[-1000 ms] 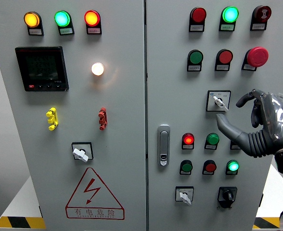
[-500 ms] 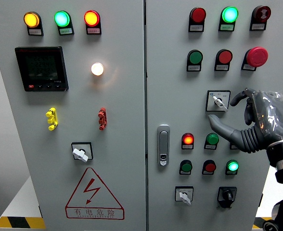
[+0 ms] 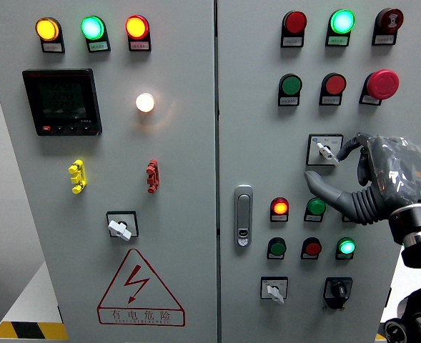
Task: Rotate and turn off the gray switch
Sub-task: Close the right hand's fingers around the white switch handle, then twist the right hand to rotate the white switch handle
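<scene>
Nearest the camera, the right hand (image 3: 371,179) enters from four o'clock, its dark fingers apart and holding nothing: the thumb (image 3: 323,184) juts toward nine o'clock just under the gray switch (image 3: 325,150), and a curled forefinger (image 3: 349,146) sits just beside the switch's three o'clock edge. Whether either finger touches it cannot be told. The switch, a pale lever on a square plate at centre-right of the right cabinet door (image 3: 260,128), points toward about five o'clock. At eight o'clock from the hand glows a red lamp (image 3: 280,208); at six o'clock, a green lamp (image 3: 347,247). Farther off, on the left door (image 3: 189,236), a red warning triangle (image 3: 140,287) bears a lightning bolt and the characters 有电危险. Button labels are too small to read.
</scene>
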`<state>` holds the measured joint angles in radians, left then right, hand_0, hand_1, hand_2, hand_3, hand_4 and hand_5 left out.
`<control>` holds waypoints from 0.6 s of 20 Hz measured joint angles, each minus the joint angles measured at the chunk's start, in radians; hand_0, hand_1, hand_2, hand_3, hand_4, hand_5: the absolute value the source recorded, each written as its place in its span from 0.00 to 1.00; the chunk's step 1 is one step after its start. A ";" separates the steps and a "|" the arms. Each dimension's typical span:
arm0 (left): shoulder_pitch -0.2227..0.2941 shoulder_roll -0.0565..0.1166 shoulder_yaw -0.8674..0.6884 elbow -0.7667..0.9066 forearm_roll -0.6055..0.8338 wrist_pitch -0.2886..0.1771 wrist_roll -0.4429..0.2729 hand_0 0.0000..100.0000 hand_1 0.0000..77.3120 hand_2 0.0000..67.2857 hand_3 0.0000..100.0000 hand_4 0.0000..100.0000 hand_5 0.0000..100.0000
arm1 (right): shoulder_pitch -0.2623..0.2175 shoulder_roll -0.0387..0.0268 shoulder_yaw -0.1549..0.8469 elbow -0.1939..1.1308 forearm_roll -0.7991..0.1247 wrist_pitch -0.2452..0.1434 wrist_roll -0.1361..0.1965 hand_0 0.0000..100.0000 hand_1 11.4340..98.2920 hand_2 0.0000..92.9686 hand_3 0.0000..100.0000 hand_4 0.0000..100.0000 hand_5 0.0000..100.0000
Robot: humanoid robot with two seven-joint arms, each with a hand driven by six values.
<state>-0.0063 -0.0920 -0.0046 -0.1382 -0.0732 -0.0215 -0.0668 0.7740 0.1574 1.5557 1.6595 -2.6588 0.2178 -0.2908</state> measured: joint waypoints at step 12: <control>0.000 0.000 0.000 0.000 0.000 0.000 0.000 0.00 0.00 0.19 0.18 0.09 0.12 | 0.021 0.0004 -0.008 -0.021 -0.007 0.000 -0.001 0.00 0.32 0.63 1.00 0.89 1.00</control>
<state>-0.0065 -0.0921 -0.0046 -0.1385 -0.0730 -0.0215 -0.0672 0.7954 0.1578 1.5481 1.6385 -2.6658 0.2183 -0.2915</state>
